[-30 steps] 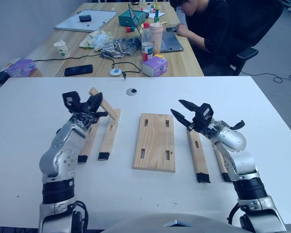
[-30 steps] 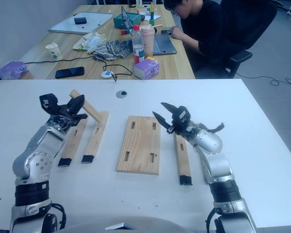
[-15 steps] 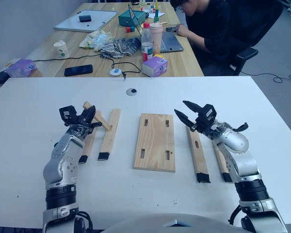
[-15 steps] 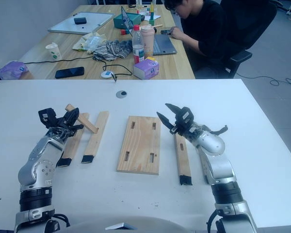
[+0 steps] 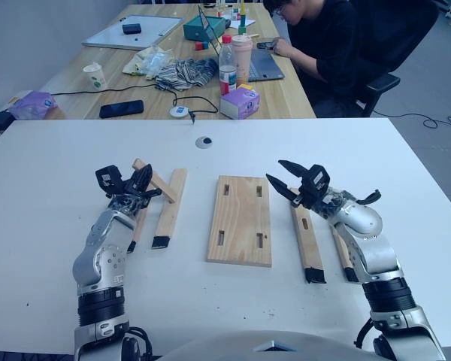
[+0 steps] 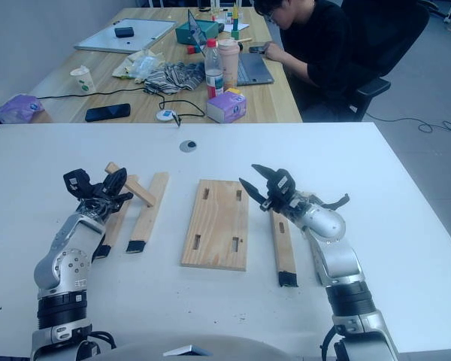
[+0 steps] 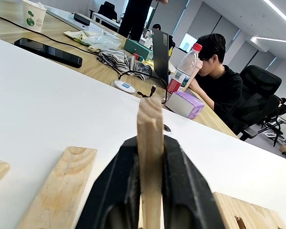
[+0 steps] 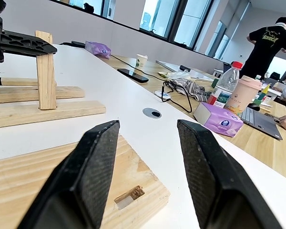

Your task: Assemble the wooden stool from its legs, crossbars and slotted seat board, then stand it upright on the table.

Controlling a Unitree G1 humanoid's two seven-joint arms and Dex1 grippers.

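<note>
The slotted seat board [image 5: 240, 218] lies flat in the middle of the white table [image 5: 52, 150]. My left gripper [image 5: 130, 183] is shut on a short wooden crossbar [image 5: 156, 183], held tilted over two legs [image 5: 170, 207] lying side by side. In the left wrist view the crossbar [image 7: 150, 143] stands pinched between the black fingers [image 7: 119, 191]. My right gripper [image 5: 289, 180] hovers open at the board's right edge, above one of two more legs [image 5: 307, 239]. Its fingers [image 8: 93, 176] frame the board's far right slot [image 8: 129, 194].
A round grommet [image 5: 204, 141] sits in the table beyond the board. The wooden table behind carries a bottle [image 5: 227, 64], a tissue box [image 5: 240, 102], a phone [image 5: 122, 108] and cables. White tabletop lies open at the near edge and far left.
My left gripper has lowered the crossbar toward me, down close over the left legs. The right gripper has barely shifted and stays open.
</note>
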